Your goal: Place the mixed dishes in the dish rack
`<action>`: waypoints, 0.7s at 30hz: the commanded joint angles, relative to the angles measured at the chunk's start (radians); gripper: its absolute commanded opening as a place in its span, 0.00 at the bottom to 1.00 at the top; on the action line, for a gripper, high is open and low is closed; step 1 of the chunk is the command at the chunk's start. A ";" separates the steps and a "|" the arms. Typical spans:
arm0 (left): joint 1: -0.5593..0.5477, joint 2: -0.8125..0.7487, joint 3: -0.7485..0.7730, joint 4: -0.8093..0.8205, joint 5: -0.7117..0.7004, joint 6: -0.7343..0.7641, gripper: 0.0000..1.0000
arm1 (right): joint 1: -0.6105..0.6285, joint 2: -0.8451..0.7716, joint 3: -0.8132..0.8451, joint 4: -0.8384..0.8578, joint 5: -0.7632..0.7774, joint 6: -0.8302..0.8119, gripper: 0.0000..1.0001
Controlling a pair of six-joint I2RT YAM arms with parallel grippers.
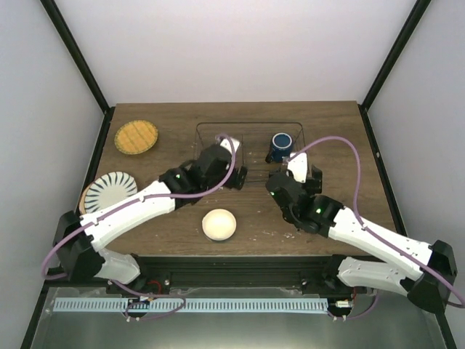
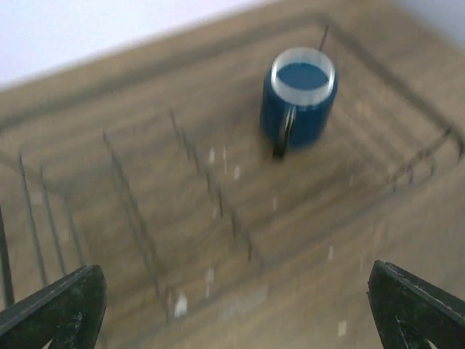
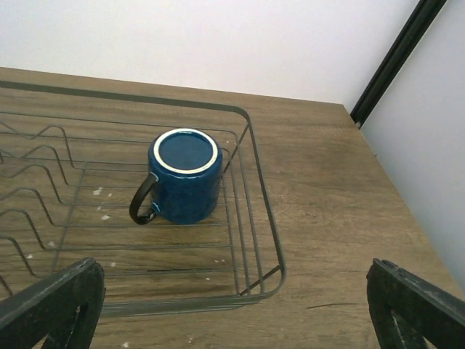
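Left wrist: left gripper (image 2: 234,270) standing wide, holding nothing, hovering at near side of dish rack (image 2: 127,193); view blurring. Dark blue cup (image 2: 298,98) sitting in rack's far right part.

Right wrist: right gripper (image 3: 234,266) gaping wide, empty, facing rack's right end. Cup sitting base-up, probably for draining; only item showing inside.

Top: cream bowl (image 1: 219,224), striped plate (image 1: 109,190), orange-yellow plate (image 1: 136,137) lying on table (image 1: 341,131) outside rack, awaiting loading.

A robotics lab test cell: plain white panel walls (image 1: 240,43) and black metal corner struts (image 1: 73,51) enclose the brown wood-grain table (image 1: 174,123); white robot arms, left (image 1: 138,207) and right (image 1: 370,236), are bolted at its near edge.
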 commanded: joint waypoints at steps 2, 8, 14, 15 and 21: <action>-0.070 -0.084 -0.122 -0.432 -0.081 -0.200 1.00 | -0.003 0.066 0.157 -0.258 -0.017 0.220 1.00; -0.120 -0.234 -0.303 -0.567 -0.085 -0.383 1.00 | -0.003 0.058 0.239 -0.392 -0.027 0.312 1.00; -0.120 -0.322 -0.419 -0.568 -0.029 -0.458 1.00 | -0.003 0.007 0.212 -0.357 -0.110 0.292 1.00; -0.121 -0.319 -0.433 -0.560 -0.021 -0.461 1.00 | -0.003 0.003 0.206 -0.350 -0.116 0.291 1.00; -0.121 -0.244 -0.462 -0.480 0.063 -0.466 1.00 | -0.003 0.015 0.198 -0.356 -0.122 0.294 1.00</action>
